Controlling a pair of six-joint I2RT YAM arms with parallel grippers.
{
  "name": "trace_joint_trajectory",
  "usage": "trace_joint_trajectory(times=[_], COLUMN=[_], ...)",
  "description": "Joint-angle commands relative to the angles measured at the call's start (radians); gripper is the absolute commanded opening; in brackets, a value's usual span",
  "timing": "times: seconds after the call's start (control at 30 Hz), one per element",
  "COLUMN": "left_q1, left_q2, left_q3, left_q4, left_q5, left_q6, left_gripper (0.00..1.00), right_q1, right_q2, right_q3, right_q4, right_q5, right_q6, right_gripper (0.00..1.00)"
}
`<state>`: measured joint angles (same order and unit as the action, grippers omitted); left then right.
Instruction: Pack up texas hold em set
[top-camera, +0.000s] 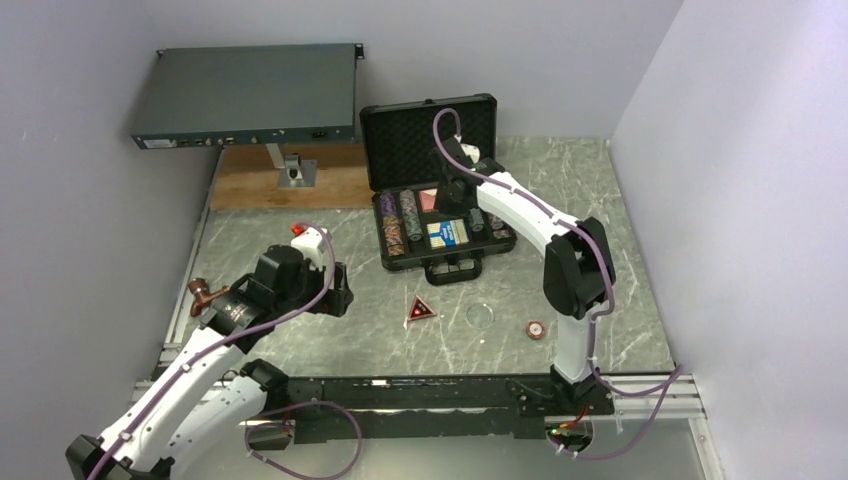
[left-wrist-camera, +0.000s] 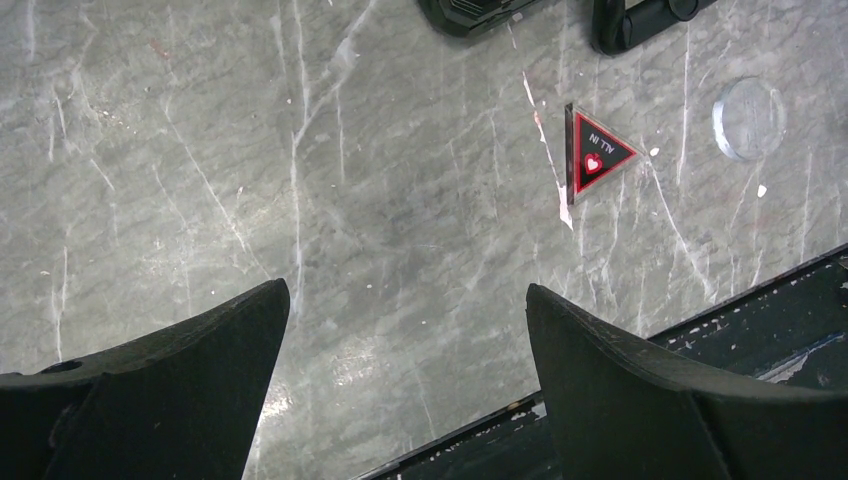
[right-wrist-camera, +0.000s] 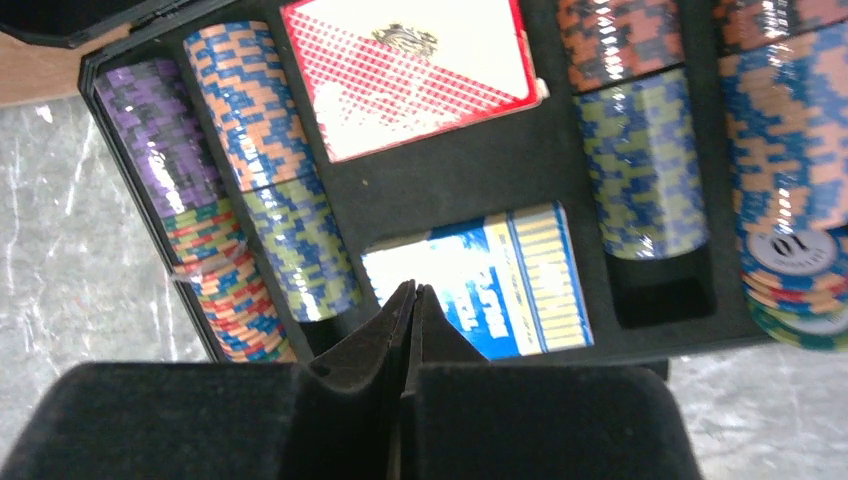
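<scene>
The open black poker case (top-camera: 400, 140) sits toward the back of the table (left-wrist-camera: 200, 150), with chip rows (right-wrist-camera: 270, 180), a red deck (right-wrist-camera: 400, 70) and a blue deck (right-wrist-camera: 500, 280) inside. The right gripper (right-wrist-camera: 412, 300) hangs over the blue deck with its fingers pressed together. The left gripper (left-wrist-camera: 405, 290), fingers spread, hovers near the red triangle (left-wrist-camera: 595, 155) and what may be a clear disc (left-wrist-camera: 748, 118).

Glossy chips (right-wrist-camera: 255, 120), perhaps foam-lined case (right-wrist-camera: 470, 175)

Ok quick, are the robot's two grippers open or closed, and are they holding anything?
Left gripper: open, holding nothing, above the table near the red triangle.
Right gripper: shut, holding nothing, over the open poker case.
</scene>
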<state>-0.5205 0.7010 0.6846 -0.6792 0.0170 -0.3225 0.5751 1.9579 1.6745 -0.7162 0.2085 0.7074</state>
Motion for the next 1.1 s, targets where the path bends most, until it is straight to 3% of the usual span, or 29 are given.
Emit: trace_joint_trajectory(times=[0.0,0.2,0.5,0.8,0.83,0.97,1.07], left_q1=[-0.011,-0.017,-0.076,-0.139,-0.139,-0.138,-0.138], left_q2=[-0.021,-0.022,-0.026,-0.032,-0.032,-0.045,-0.076], left_q3=[0.028,0.03,0.035,0.038,0.04,0.053,0.081], left_q4=[0.001,-0.003,-0.019,-0.031,-0.032,-0.045,-0.115], left_q5=[-0.015,-0.014,-0.07,-0.119,-0.122,-0.166,-0.337], left_q6=[0.005,0.003,-0.005,-0.017,-0.017,-0.019,-0.113], left_gripper=[0.95,0.95,0.95,0.96,0.97,1.0,1.0], right_q1=[-0.008,-0.008,-0.009,-0.008,-0.005,0.022,0.049], right_q2=[-0.096,-0.136,0.05,-0.081,-0.106,-0.217,-0.284], right_q3=[0.013,-0.128,-0.132,-0.193,-0.191,-0.194,-0.222], right_q4=[-0.092,-0.015,0.018,-0.009,-0.021,-0.083,-0.141], right_q5=[0.038,0.01,-0.029,-0.023,-0.026,-0.014,-0.001], right_q6=[-0.034,0.005,0.017,-0.027,-0.044,-0.084,-0.072], right_gripper=[0.0,0.0,0.0,0.0,0.02,0.36,0.47])
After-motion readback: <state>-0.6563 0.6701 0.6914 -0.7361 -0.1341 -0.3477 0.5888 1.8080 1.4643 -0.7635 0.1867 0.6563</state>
